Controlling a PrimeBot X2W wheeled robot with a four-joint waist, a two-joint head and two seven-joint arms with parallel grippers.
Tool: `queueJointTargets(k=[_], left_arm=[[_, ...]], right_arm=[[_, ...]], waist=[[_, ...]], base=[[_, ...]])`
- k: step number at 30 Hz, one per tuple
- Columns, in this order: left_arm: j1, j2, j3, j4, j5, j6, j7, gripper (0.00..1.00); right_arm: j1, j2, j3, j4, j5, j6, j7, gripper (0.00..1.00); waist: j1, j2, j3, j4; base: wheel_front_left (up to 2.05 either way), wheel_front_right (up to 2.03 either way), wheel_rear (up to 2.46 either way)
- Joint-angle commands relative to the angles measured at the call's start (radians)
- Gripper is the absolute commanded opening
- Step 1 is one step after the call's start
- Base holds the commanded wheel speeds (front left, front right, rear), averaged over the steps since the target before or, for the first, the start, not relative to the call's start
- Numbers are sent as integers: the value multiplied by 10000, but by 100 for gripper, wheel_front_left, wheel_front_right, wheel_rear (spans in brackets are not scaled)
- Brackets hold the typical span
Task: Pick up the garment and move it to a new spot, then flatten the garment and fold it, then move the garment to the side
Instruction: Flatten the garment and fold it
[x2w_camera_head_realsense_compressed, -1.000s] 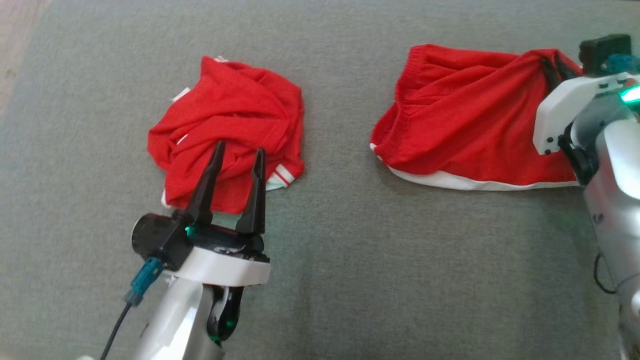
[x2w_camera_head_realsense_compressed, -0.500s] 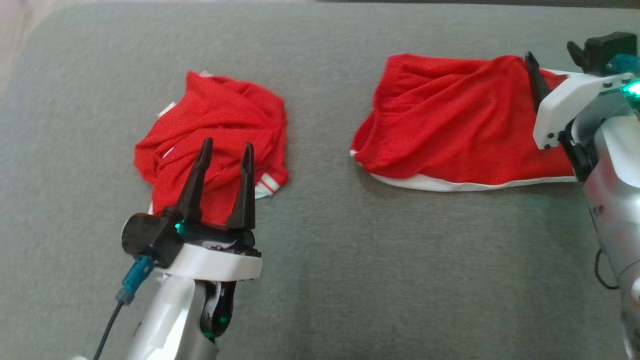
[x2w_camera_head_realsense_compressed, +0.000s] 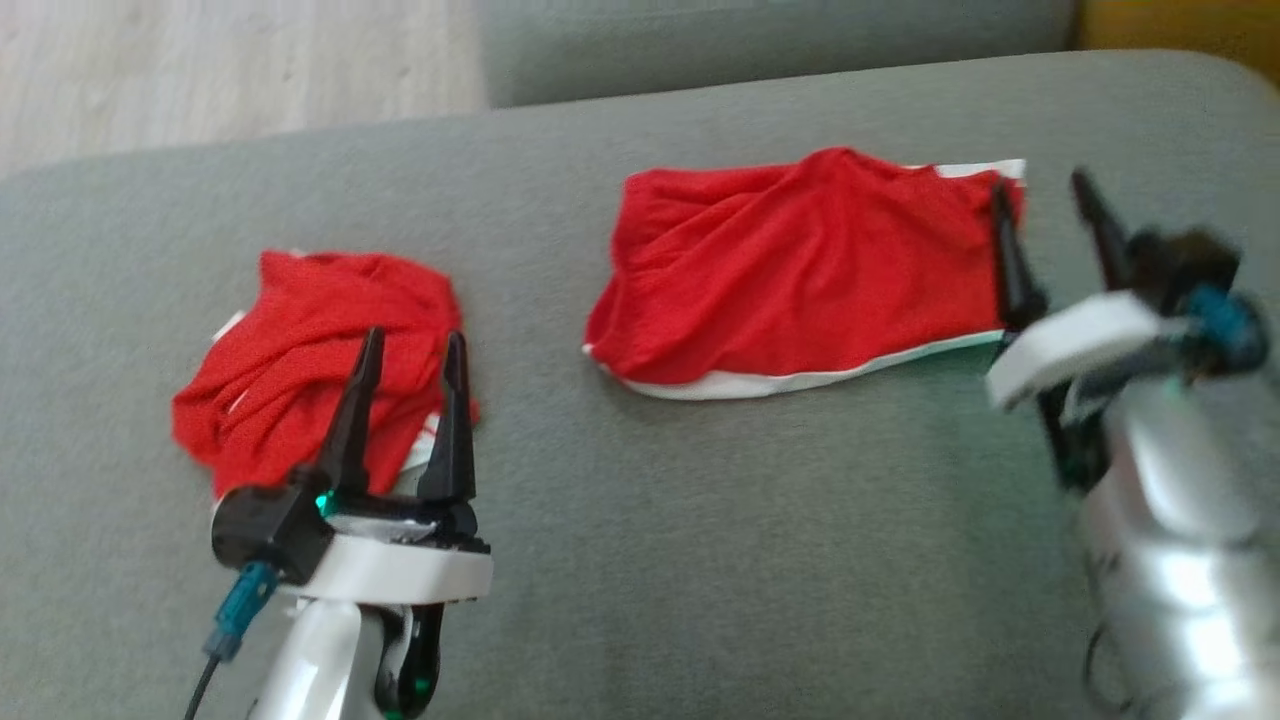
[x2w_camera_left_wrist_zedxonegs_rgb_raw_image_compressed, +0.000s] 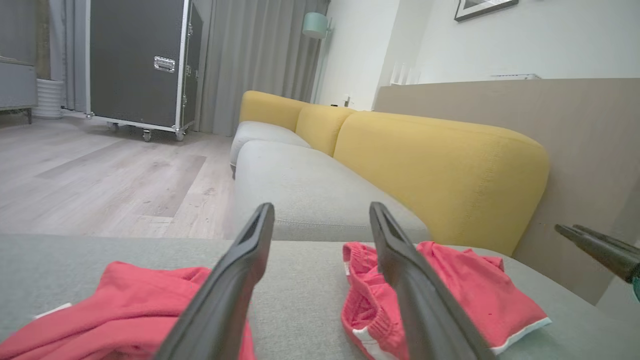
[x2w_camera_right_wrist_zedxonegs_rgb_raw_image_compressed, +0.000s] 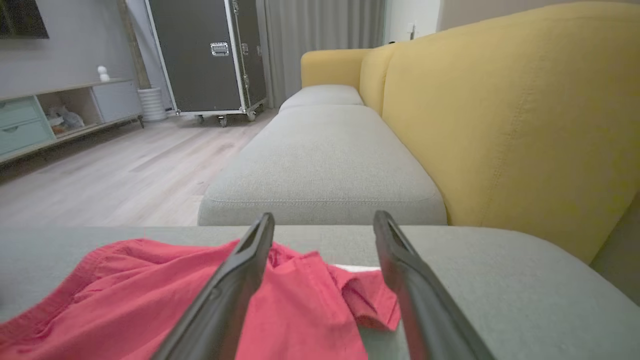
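The garment (x2w_camera_head_realsense_compressed: 800, 270), red shorts, lies rumpled toward the cushion's (x2w_camera_head_realsense_compressed: 700, 520) far right corner; it looks light, limp and quick to bunch. The right gripper (x2w_camera_head_realsense_compressed: 1040, 190), at its right end, and the left gripper (x2w_camera_head_realsense_compressed: 413, 338) both stand spread and empty. It is best pinched at the corners of the white hem (x2w_camera_head_realsense_compressed: 740, 383), I judge.

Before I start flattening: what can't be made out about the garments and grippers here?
Right gripper: motion-blurred in head view; contact with the spread red garment unclear.
Crumpled red garment: near side hidden behind left gripper, head view.
Both garments: near parts cut off at wrist views' bottom edges.
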Motion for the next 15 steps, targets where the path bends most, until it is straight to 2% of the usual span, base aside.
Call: queueJointTargets(k=[1,4,8,15], left_arm=[[-113,43,416,-384,37,10,-94,100],[-16,43,453,-374,37,-2,-94,100],[-30,43,422,-222,173,-42,-94,100],[-404,185,64,325,720,-125,-94,100]], right_arm=[[532,356,-98,-854,-147,-7,-120,100],[1705,767,-321,-1837,-268,-7,-135,100],[2739,1000,-565,-2865,-264,-7,-139,100],[3020,1063,-638,-3657,-51,-7,-141,100]], waist=[[1,-1,-288,-410],[1,-1,-318,-623],[1,-1,-173,-824],[1,-1,319,-995]], base=[[0,0,0],[0,0,0],[0,0,0],[0,0,0]])
